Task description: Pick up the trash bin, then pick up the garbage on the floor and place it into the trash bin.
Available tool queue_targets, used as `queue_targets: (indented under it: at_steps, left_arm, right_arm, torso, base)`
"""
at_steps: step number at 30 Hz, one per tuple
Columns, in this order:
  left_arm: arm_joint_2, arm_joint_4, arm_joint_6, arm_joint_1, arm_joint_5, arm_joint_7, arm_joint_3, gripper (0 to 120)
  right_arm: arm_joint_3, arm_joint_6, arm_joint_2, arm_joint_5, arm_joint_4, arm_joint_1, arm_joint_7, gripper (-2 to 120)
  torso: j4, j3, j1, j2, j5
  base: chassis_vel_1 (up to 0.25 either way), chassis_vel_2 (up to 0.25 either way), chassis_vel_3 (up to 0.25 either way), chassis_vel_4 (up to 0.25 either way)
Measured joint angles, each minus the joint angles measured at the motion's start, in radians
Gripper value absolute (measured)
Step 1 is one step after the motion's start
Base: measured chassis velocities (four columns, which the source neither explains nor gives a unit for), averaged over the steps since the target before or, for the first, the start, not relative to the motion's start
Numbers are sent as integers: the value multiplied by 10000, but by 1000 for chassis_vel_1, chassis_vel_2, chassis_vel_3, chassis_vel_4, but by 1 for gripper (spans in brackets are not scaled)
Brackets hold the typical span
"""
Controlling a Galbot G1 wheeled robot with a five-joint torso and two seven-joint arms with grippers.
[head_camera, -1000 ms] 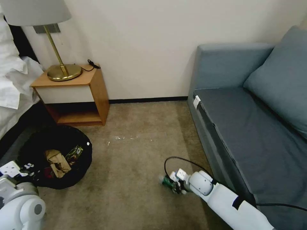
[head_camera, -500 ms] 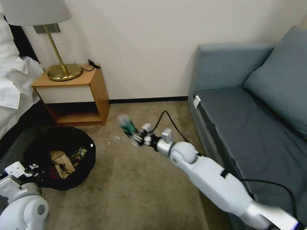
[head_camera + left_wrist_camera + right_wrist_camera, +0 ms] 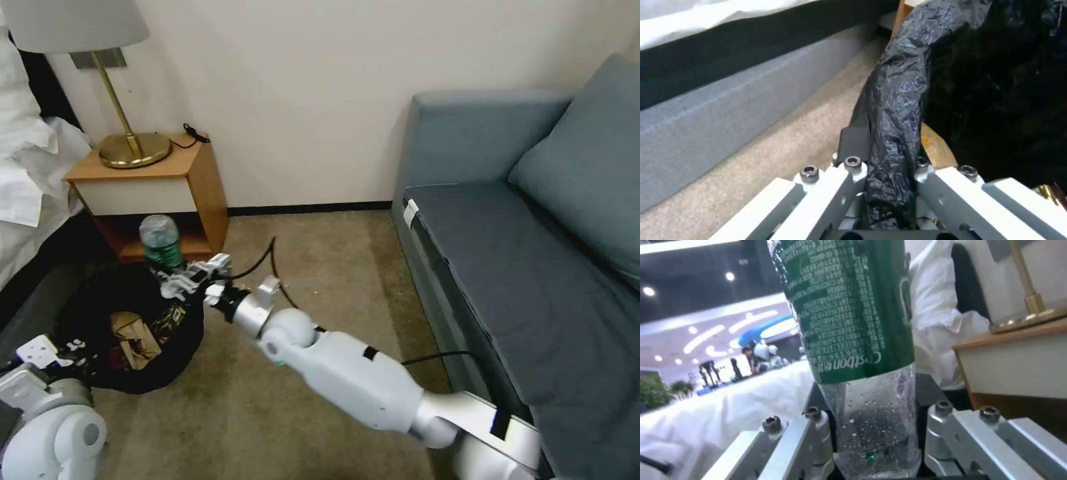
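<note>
Green-labelled clear bottle (image 3: pixel 160 241) is clamped in our right gripper (image 3: pixel 175 283), fingers closed on the lower, clear part of it; in the right wrist view the bottle (image 3: pixel 853 340) stands between the two finger pads with droplets inside the plastic. Bottle sits roughly upright, over the far edge of the trash bin (image 3: pixel 40 293), in front of the nightstand (image 3: pixel 200 180). Our right arm reaches across the carpet (image 3: pixel 320 267) from the near right, a black cable looping off the wrist.

Our left gripper (image 3: pixel 882 173) is closed on the bin's rim: crinkly black bag (image 3: pixel 898 100) is pinched between the fingers (bag bunched up in a thick fold there). In the head view our left gripper (image 3: pixel 40 353) is at the near left, at the near edge of the bin.

Inside the bin: tan crumpled paper bag (image 3: pixel 133 333), a brown-yellow wrapper (image 3: pixel 165 319) just right of it, something red (image 3: pixel 115 360) near the paper bag (can't tell what exactly).

Surroundings: brass lamp (image 3: pixel 130 143) on the nightstand, a small black cord beside its base. White bedding (image 3: pixel 27 167) at far left. Blue-grey sofa (image 3: pixel 533 267) along the right, cushion against its back. Bed base shows grey beside the bin in the left wrist view.
</note>
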Motion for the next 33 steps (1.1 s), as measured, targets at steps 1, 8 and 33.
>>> queue_targets:
  at_steps: [1,8,33]
  left_arm:
    - [-64,-8,-2,-10,60,3,-1,4]
    - [-208,-70,-12,-27,164,16,32,4]
    - [-82,-28,-45,5,-42,26,-112,4]
  right_arm:
    - [-69,170,38,-390,-400,-123,22,28]
    - [-387,103,36,-1045,-540,-470,252,32]
    - [258,-956,-438,-1870,1460,-589,1068,100]
  torso:
    - [-1,1,0,0,-3]
    - [-5,0,0,0,-2]
    - [-1,0,0,0,2]
  base:
    - [0,0,0,0]
    - [0,0,0,0]
    - [0,0,0,0]
